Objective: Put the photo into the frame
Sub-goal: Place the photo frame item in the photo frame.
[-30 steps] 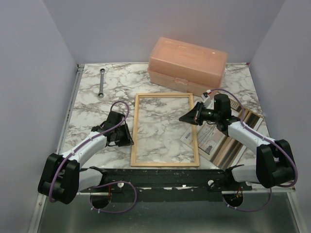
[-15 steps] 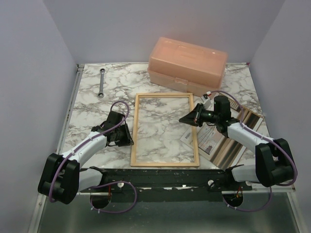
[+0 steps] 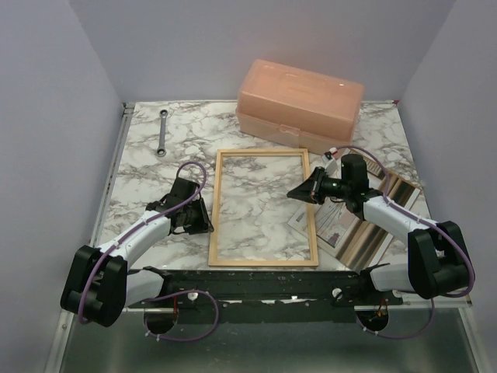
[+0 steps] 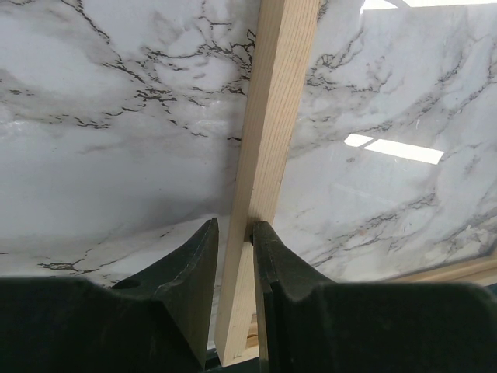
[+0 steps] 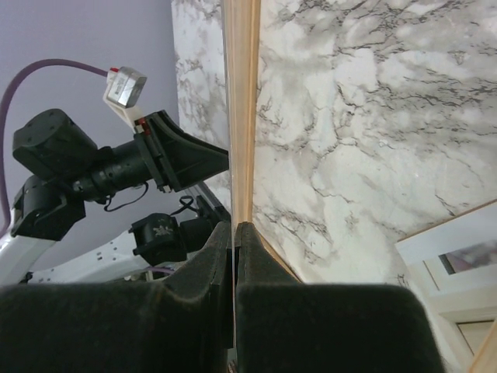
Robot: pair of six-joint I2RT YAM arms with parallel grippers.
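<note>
The light-wood frame [image 3: 262, 153] lies flat in the middle of the table, marble showing through it. My left gripper [image 3: 203, 221] is partly open around its left moulding [image 4: 283, 93], one finger on each side of the wood near the front corner [image 4: 235, 225]. My right gripper [image 3: 299, 192] is shut, its tips above the frame's opening, left of the right moulding [image 5: 241, 93]; I cannot tell if anything thin sits between them. The photo [image 3: 334, 225] lies face up right of the frame, under the right arm, and its white-bordered corner [image 5: 458, 256] shows in the right wrist view.
A peach plastic box [image 3: 299, 101] stands at the back, just beyond the frame. A wrench [image 3: 162, 132] lies at the back left. A striped brown panel [image 3: 380, 229] sits under the photo near the right edge. Purple walls close in on three sides.
My right gripper has shifted slightly down above the frame's opening. The left arm and the frame have stayed put.
</note>
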